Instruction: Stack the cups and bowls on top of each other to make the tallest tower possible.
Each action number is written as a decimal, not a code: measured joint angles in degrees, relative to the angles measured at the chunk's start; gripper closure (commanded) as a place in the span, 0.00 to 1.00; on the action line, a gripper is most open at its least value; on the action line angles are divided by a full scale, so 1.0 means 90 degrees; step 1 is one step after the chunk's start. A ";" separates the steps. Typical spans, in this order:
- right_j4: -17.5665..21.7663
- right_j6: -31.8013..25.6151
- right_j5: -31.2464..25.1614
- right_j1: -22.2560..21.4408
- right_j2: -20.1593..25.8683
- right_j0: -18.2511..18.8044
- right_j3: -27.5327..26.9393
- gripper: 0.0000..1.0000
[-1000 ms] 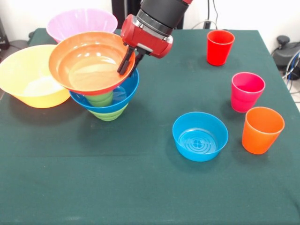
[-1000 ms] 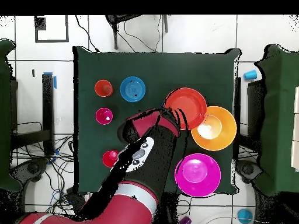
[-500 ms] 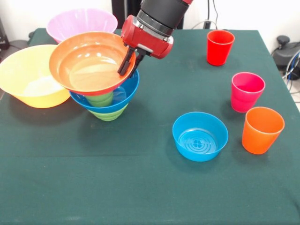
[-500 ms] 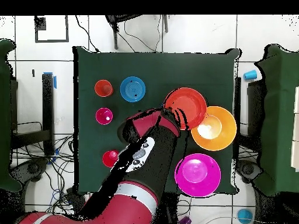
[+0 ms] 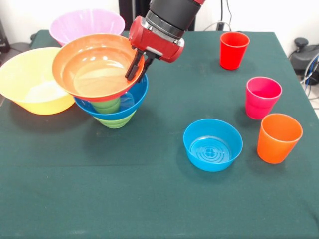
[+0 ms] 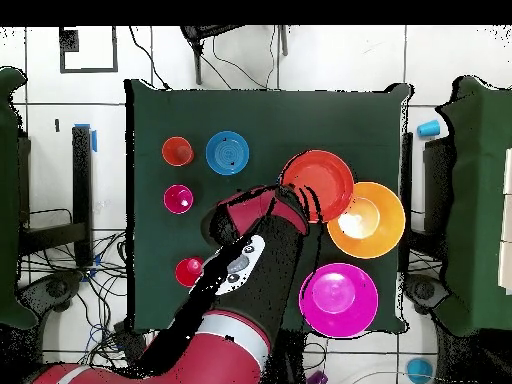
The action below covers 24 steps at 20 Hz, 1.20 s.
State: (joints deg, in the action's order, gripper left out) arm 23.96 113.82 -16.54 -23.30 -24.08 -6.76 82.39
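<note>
- Orange-red bowl sits tilted atop the tower, on the light green cup inside the blue bowl over the green bowl.
- Gripper pinches that top bowl's right rim, one finger inside, one outside.
- Step in hand, I judge: placing this bowl.
- Next: level it, then let go gently; a tilted release could tip it off.

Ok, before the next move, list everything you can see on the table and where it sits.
tower: one; green bowl, blue bowl, green cup, tilted orange-red bowl on top; table's left in front view.
yellow-orange bowl: one, left of tower.
pink bowl: one, behind tower.
small blue bowl: one, centre-right, upright.
red cup: one, far right.
magenta cup: one, right.
orange cup: one, right front.
table: one, green cloth.
tool: one, red-black, closed on the orange-red bowl's rim.
</note>
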 measured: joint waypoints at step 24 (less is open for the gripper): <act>-0.0021 0.0000 0.0000 0.0065 -0.0004 0.0000 0.0000 0.00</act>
State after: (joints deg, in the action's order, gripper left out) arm 23.77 113.82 -16.54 -22.71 -24.11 -6.76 82.39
